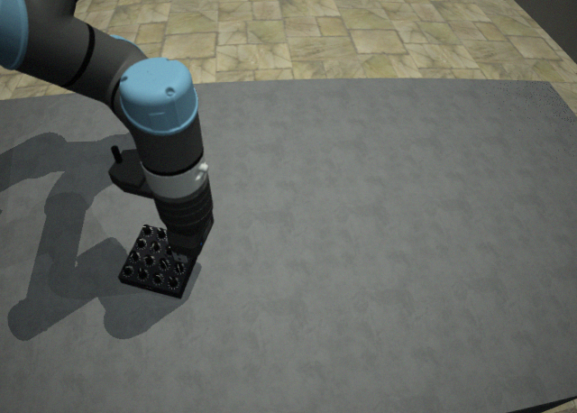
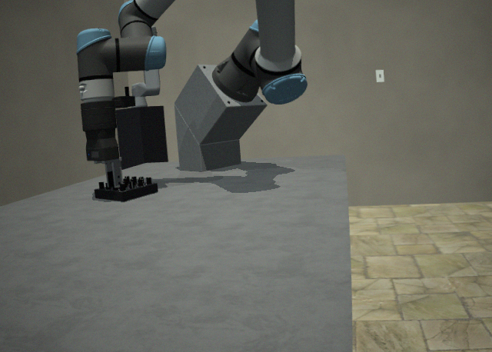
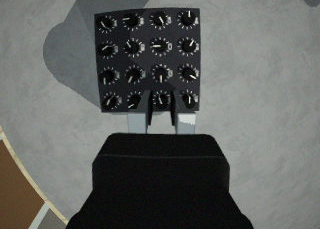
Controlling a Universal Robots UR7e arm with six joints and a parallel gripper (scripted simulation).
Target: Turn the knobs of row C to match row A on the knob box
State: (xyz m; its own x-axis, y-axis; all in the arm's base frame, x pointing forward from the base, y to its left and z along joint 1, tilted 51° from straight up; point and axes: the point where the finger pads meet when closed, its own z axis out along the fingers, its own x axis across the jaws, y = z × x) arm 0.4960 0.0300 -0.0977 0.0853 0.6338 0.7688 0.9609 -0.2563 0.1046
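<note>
The black knob box (image 1: 149, 289) (image 2: 139, 192) (image 3: 146, 61) stands flat on the table. In the wrist view its printed names lie right of the knobs, so row A is the left column. My gripper (image 2: 113, 187) (image 3: 161, 101) points down at the near end of row C. Its fingers are parted on either side of knob C1 (image 3: 161, 99), with a gap beside it; C1's line is hard to read. Knob C2 (image 3: 161, 75) and knob A2 (image 3: 107, 76) both show lines pointing down the picture. C3 (image 3: 159, 46) points left, C4 (image 3: 160, 20) down-right. A1 (image 3: 110, 100) has a slanted line.
Knob D1 (image 3: 188, 99) and knob B1 (image 3: 134, 100) stand close outside the fingers, B1 partly covered. The grey table (image 1: 372, 260) (image 2: 238, 260) (image 3: 260, 99) surrounds the box. The robot's pedestal (image 2: 206, 126) stands behind it in the exterior view.
</note>
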